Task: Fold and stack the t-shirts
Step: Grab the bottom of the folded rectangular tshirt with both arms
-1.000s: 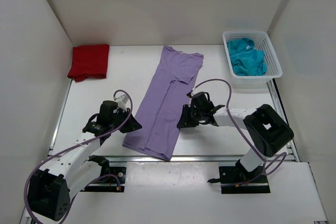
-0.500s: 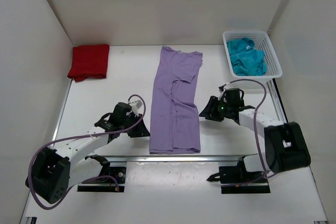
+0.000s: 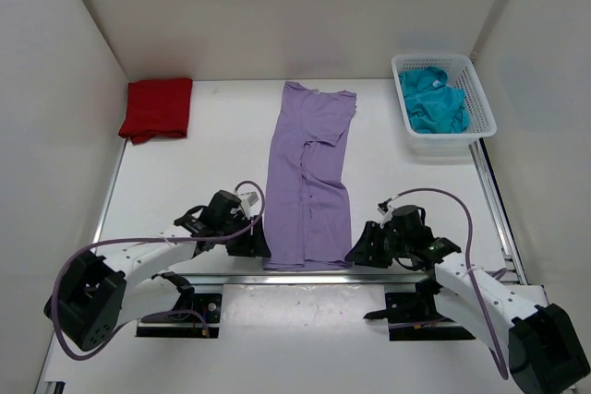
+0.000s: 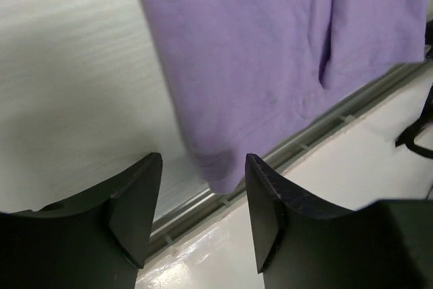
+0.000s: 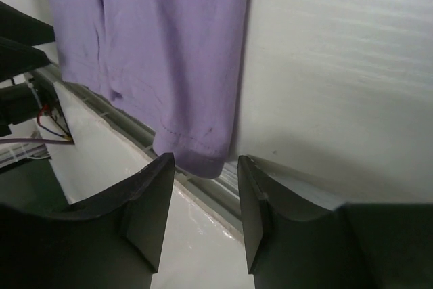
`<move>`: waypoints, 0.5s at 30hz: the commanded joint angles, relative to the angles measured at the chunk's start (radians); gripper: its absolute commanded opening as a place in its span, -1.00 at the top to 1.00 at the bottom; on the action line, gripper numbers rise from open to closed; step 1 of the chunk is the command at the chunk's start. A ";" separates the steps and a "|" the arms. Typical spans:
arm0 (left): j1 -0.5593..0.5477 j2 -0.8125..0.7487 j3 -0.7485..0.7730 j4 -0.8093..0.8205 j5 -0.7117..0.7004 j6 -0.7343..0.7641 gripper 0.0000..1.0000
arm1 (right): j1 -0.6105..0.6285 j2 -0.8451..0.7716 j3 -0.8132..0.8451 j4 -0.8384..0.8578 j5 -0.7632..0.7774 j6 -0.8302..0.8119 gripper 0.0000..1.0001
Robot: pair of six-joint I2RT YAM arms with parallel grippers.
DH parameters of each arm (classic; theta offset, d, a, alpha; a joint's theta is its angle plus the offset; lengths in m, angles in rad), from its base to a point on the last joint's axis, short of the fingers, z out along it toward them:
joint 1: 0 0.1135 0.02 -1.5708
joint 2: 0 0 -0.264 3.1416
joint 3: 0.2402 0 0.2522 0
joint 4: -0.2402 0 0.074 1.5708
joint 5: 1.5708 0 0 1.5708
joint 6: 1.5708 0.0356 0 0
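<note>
Both arms have drawn back toward the near edge of the white counter (image 3: 203, 163) over the past second, and the pale lavender cloth t-shirt (image 3: 309, 182), which lay skewed with its hem swung to the left, now lies straight, collar toward the back wall and hem at the near edge. It is folded lengthwise into a narrow strip, flat on the counter.

The left tool (image 3: 253, 241) sits at the near-left hem corner, and the right tool (image 3: 360, 250) at the near-right hem corner. Both are released, with the jaws standing apart. In the left wrist view the lavender t-shirt (image 4: 270, 52) ends in a corner that lies just ahead of the left tool (image 4: 204, 160), between the spread fingers (image 4: 139, 201) and ungripped. In the right wrist view the hem corner of the lavender t-shirt (image 5: 162, 52) likewise lies just ahead of the open right tool (image 5: 206, 160). The hem reaches the metal rail (image 3: 305, 276) along the counter's near edge.

The deep red cloth t-shirt (image 3: 157, 108) lies folded in the far left corner, well apart from the lavender one. The teal cloth t-shirt (image 3: 434, 103) lies crumpled inside the white plastic mesh basket (image 3: 441, 58) at the far right.
</note>
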 commanded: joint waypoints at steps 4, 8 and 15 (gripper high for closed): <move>-0.053 0.029 -0.056 0.043 0.046 -0.051 -0.05 | 0.058 0.039 -0.039 0.114 -0.016 0.117 0.35; -0.058 0.026 -0.065 0.062 0.059 -0.066 0.22 | 0.086 0.048 -0.033 0.125 0.003 0.127 0.70; -0.038 -0.021 -0.077 0.043 0.138 -0.076 1.00 | 0.172 -0.033 -0.033 0.059 0.025 0.173 1.00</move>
